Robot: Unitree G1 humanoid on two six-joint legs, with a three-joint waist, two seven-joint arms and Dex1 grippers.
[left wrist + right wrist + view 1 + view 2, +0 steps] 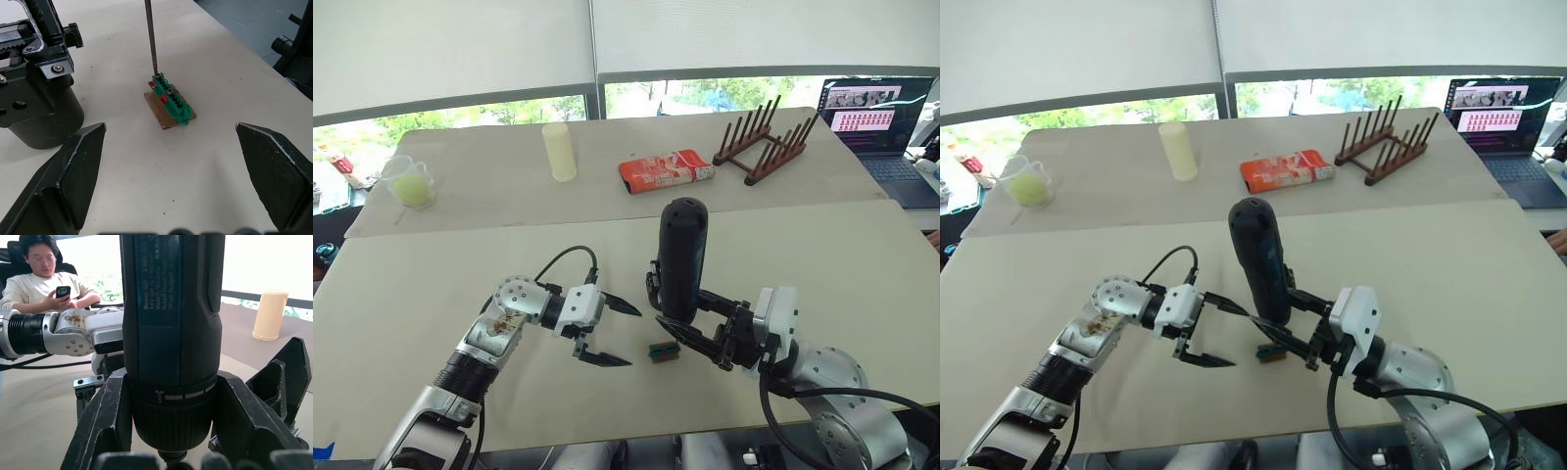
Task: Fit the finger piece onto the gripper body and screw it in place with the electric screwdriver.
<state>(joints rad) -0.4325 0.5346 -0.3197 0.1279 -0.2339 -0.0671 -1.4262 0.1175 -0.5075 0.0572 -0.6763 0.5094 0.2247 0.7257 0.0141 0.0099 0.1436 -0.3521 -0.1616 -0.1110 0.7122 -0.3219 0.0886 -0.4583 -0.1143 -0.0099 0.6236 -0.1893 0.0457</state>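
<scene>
Beige table (431, 284) carries the work: right jaws (690, 328) clamp the electric screwdriver (682, 259) upright, its bit touching a small green block (172, 100), probably collecting a screw. Left jaws (607, 333) spread wide, empty, just left of that block; the gripper body (36, 93) stands just beside them.

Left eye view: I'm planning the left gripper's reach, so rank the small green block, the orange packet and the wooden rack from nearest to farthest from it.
From the left gripper:
1. Small green block, just to its right on the near table.
2. Orange packet, on the far table, ahead and slightly right.
3. Wooden rack, far right on the far table.
</scene>
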